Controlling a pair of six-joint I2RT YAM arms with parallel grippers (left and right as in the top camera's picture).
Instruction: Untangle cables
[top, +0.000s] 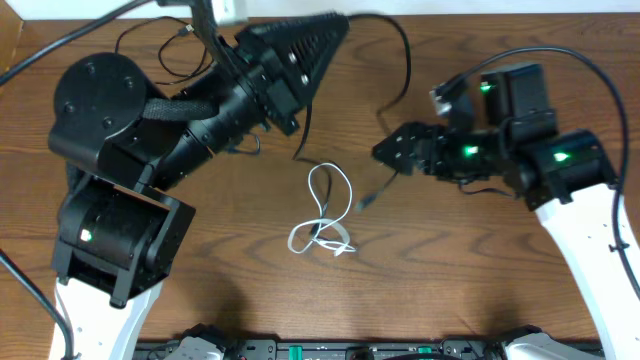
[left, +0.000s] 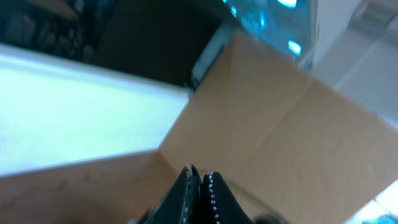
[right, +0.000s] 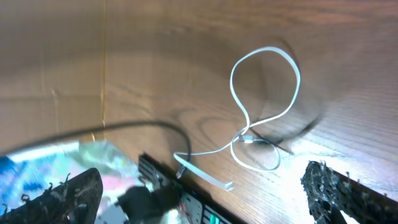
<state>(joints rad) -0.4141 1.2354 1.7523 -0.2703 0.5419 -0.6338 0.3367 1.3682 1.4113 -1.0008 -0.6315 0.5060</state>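
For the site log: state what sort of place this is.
Probably a robotics lab or test bench: a left arm and a right arm at a wooden table, a white cable looped on it, a black cable nearby, and what looks like cardboard behind.

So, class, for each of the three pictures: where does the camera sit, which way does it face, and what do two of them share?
Overhead: above the table, looking straight down; both arms show, left gripper and right gripper included.
Left wrist: on the left arm, facing off the table at blurred brown cardboard; its shut fingers show.
Right wrist: over the table, angled down at the white cable; its open fingers show.
Shared: overhead and right wrist both show the white cable.
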